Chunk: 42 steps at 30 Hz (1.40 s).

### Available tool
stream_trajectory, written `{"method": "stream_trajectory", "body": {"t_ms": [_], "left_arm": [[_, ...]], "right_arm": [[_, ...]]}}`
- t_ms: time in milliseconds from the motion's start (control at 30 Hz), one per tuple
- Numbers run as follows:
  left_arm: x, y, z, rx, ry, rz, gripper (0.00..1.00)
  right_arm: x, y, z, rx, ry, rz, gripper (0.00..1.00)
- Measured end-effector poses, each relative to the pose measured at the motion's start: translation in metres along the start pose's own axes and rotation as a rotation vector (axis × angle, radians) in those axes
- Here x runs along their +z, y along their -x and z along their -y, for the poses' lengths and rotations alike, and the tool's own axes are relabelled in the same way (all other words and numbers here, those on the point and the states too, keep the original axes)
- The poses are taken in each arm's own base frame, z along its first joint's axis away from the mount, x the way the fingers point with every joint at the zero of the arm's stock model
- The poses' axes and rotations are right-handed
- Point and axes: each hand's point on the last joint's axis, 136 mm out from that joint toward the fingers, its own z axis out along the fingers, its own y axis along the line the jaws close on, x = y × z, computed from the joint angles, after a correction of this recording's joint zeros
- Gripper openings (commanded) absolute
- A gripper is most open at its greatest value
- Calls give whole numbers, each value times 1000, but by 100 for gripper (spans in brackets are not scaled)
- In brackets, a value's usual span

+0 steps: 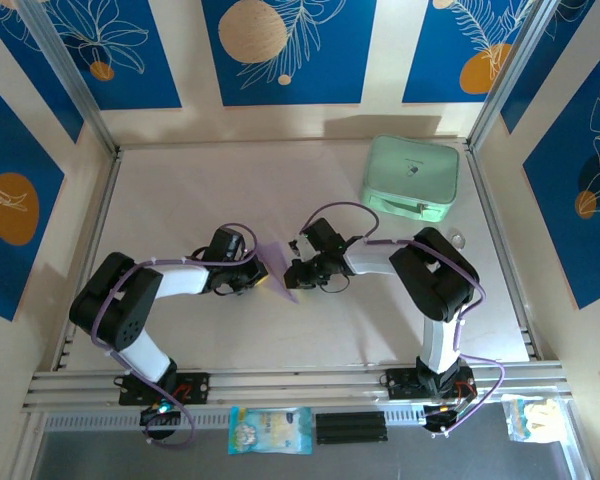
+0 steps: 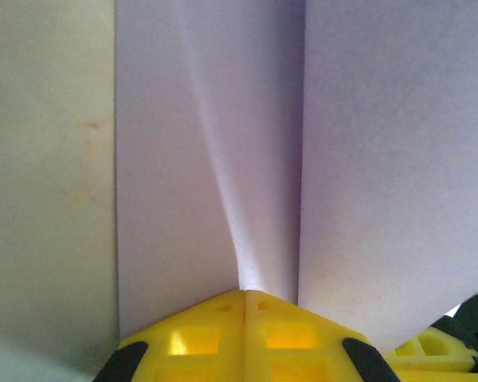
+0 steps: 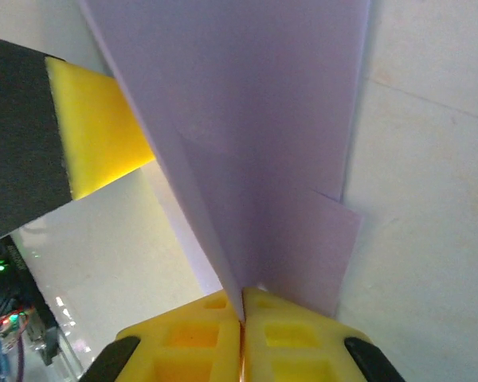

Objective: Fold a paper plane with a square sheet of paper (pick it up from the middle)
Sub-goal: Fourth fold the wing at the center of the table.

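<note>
Gripping the sheet of paper with left end effector and right end effector, could rip if tugged apart.

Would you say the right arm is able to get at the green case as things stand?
Likely not yet: nothing lies between it and the case, but the right end effector is shut on the paper, which the left end effector also grips.

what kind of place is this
Probably a robot lab work cell: a pale table fenced by metal rails, blue leaf-print wall panels around it, and two robot arms bolted at its near edge.
</note>
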Motion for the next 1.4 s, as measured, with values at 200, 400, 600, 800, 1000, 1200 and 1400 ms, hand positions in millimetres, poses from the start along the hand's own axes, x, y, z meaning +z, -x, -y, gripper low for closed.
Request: {"method": "stream_trajectory", "body": {"t_ms": [200, 400, 600, 800, 1000, 1200, 1400], "left_arm": [[0, 0, 0, 0, 0, 0, 1], [0, 0, 0, 0, 0, 0, 1], [0, 0, 0, 0, 0, 0, 1], [0, 0, 0, 0, 0, 0, 1], [0, 0, 0, 0, 0, 0, 1], [0, 0, 0, 0, 0, -1, 2], [0, 0, 0, 0, 0, -1, 2]], "right_arm": [[-5, 3, 1, 33, 59, 3, 9], [-10, 7, -2, 52, 106, 4, 9], [-12, 9, -3, 65, 134, 5, 9], [-14, 10, -4, 81, 149, 5, 9], [-13, 12, -1, 97, 159, 6, 9], [-8, 9, 6, 124, 158, -14, 9], [-6, 8, 10, 135, 158, -21, 9]]}}
